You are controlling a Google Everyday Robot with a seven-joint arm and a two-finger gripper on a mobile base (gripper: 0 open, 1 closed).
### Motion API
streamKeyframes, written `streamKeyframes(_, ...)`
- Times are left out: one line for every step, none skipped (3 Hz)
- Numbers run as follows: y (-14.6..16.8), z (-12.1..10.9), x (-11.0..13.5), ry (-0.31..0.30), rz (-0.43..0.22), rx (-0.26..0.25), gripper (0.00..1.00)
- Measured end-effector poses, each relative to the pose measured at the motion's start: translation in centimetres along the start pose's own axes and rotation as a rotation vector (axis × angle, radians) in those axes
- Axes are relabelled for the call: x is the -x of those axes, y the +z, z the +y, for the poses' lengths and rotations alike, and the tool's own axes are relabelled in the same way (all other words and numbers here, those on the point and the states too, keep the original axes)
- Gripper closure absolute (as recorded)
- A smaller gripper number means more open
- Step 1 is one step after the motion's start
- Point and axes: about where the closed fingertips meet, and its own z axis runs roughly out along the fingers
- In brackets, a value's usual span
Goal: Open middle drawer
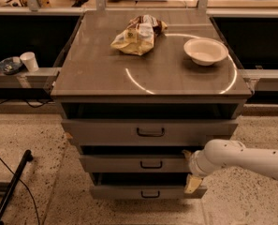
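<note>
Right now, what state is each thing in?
middle drawer: not visibly pulled out
top drawer: same
bottom drawer: same
bowl: upright, empty
bag: crumpled, lying down
cup: upright
gripper: at middle drawer's right end

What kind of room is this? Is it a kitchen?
Probably a robot test lab or workshop, not a home kitchen. A grey metal drawer cabinet stands on a speckled hard floor, and a white robot arm's gripper sits at the right end of the middle drawer.
</note>
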Motion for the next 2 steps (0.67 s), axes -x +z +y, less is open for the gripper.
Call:
streamKeyframes(-0.24, 0.62, -0.14, -0.004, 0.002, 0.015, 0.18)
streamKeyframes(-0.37, 1.23, -0.26, -0.010, 0.003, 0.032, 0.26)
